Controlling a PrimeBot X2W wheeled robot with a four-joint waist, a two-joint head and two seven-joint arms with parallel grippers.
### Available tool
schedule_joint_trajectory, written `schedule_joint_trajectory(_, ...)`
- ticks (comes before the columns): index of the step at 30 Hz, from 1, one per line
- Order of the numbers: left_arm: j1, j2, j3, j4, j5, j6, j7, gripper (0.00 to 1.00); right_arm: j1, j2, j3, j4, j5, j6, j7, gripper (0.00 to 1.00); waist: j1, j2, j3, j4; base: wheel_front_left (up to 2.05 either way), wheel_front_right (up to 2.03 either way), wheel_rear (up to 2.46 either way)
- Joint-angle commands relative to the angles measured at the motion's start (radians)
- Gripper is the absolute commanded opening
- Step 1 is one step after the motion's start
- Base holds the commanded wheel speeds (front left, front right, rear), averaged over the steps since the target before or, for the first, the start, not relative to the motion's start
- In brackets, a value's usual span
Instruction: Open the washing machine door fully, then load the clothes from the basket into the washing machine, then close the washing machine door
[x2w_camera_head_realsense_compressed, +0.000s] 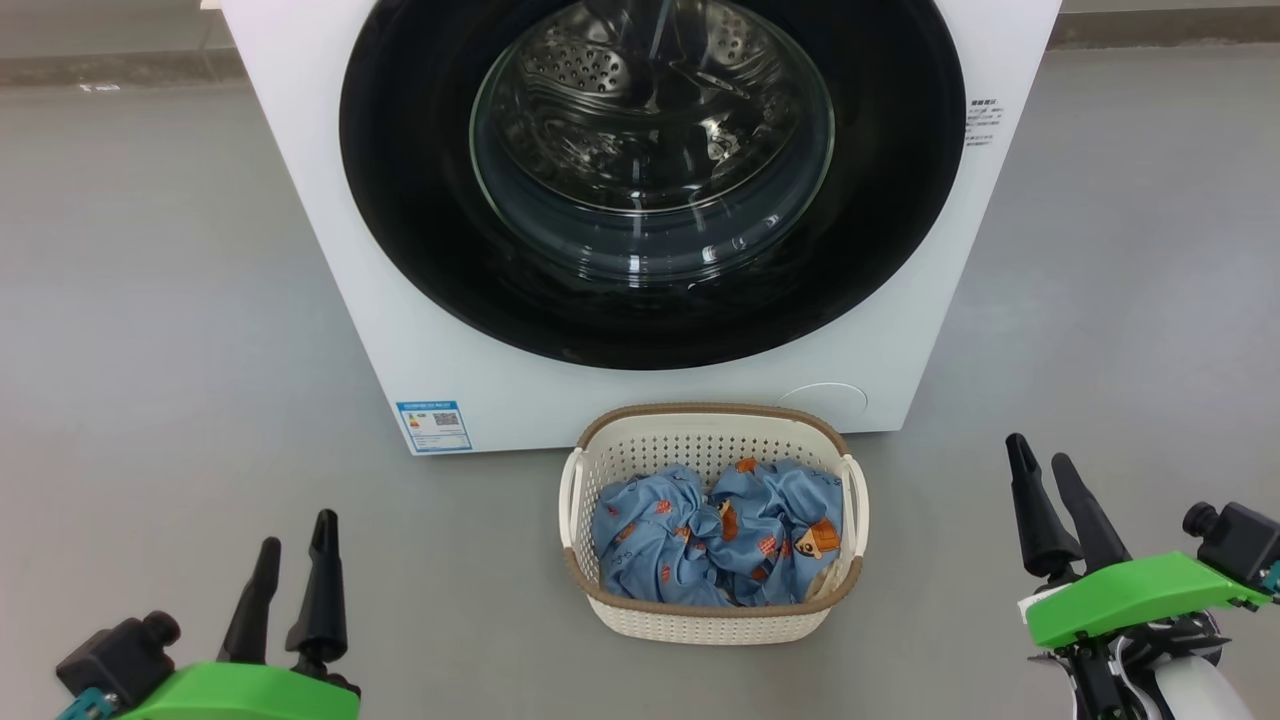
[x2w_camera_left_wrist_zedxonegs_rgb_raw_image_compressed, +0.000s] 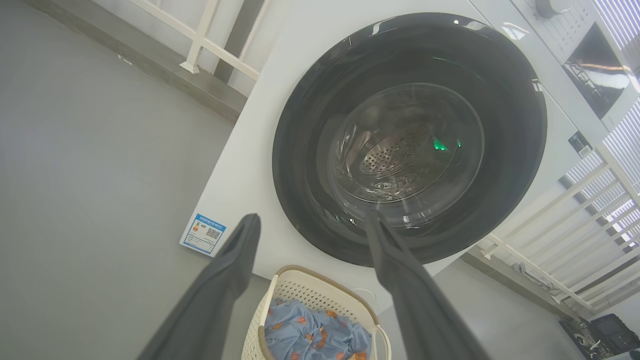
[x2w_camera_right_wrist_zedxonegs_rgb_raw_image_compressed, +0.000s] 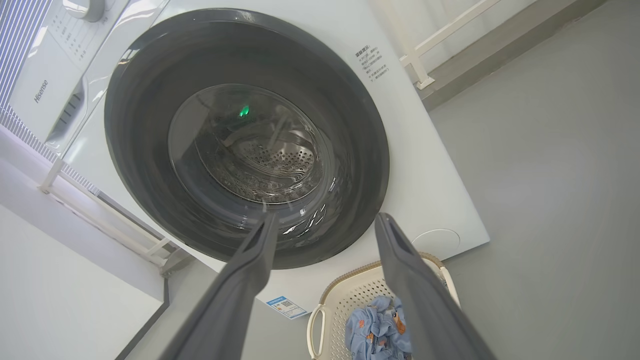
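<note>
Grey floor (x2w_camera_head_realsense_compressed: 150, 350). The washing machine (x2w_camera_head_realsense_compressed: 330, 250) stands at 12 o'clock, its top cut off in the head view. The washing machine door (x2w_camera_head_realsense_compressed: 420, 200) appears shut. The basket (x2w_camera_head_realsense_compressed: 710, 620) of clothes (x2w_camera_head_realsense_compressed: 700, 540) lies between the left end effector (x2w_camera_head_realsense_compressed: 297, 528) at 8 o'clock and the right end effector (x2w_camera_head_realsense_compressed: 1037, 448) at 4 o'clock. Both are parted, empty and well apart from it. The wrist views add the control panel (x2w_camera_left_wrist_zedxonegs_rgb_raw_image_compressed: 595, 65).

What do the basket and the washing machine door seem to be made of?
The basket: likely matte cream plastic, moulded with rows of small holes; brown woven-look rim. The washing machine door: glossy black ring, plastic or glass, mirror-like reflections; clear bulging window, probably glass.
</note>
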Motion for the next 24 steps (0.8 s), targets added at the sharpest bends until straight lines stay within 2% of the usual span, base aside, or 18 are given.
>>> schedule_joint_trajectory(1, -0.053, 0.026, 0.020, -0.014, 0.038, 0.000, -0.014, 1.00, -0.057, -0.018, 0.022, -0.023, -0.038, 0.004, -0.016, 1.00, 0.0000, 0.0000, 0.000, -0.001, 0.00, 0.00, 0.00)
schedule_joint_trajectory(24, -0.081, 0.031, 0.019, -0.008, 0.275, -0.009, -0.080, 1.00, -0.089, -0.037, 0.061, -0.024, -0.261, 0.005, -0.081, 1.00, 0.0000, 0.0000, 0.002, 0.004, 0.00, 0.00, 0.00)
